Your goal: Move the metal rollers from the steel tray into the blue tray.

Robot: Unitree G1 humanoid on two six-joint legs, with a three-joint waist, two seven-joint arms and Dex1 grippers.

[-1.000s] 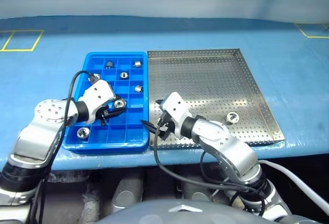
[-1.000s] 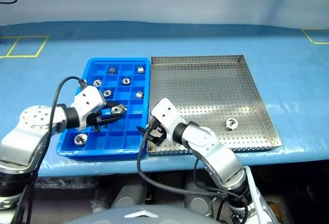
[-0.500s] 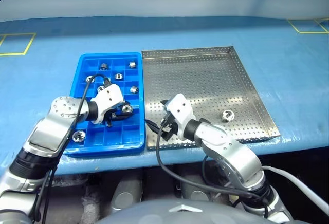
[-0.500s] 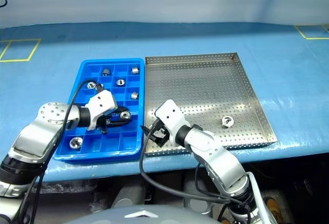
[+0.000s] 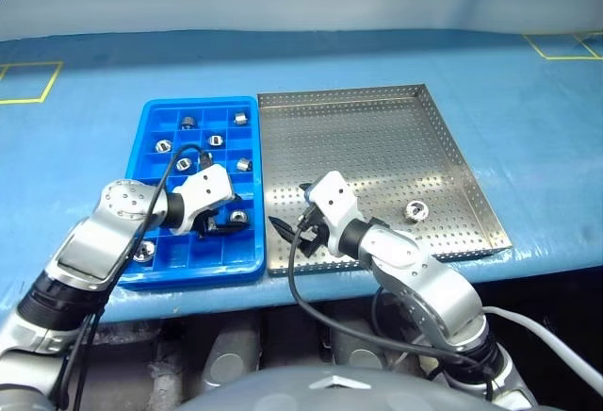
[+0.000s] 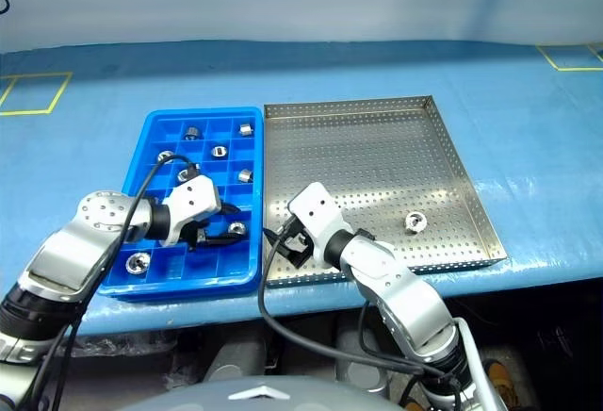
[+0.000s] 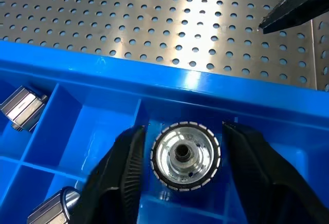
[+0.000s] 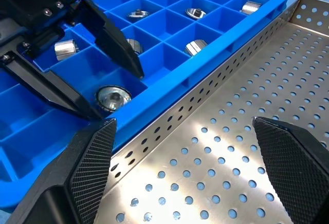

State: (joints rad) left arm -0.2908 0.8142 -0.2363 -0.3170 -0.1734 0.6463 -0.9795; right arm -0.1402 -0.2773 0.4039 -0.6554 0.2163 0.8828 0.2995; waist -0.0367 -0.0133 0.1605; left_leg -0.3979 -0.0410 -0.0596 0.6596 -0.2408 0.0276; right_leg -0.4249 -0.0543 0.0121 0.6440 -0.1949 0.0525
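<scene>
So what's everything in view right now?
metal rollers in blue tray: at least eight, silver, in separate compartments
metal roller in steel tray: one, silver, near front right
blue tray: one, blue, left of the steel tray
steel tray: one, shiny perforated, right
table cover: blue, with yellow tape marks
left end effector: black, open around a roller in the blue tray
right end effector: black, open, over the steel tray's left edge

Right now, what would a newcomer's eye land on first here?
The left gripper sits open around a metal roller lying in a compartment at the blue tray's edge nearest the steel tray. One lone roller remains on the steel tray, near its right rim.
</scene>
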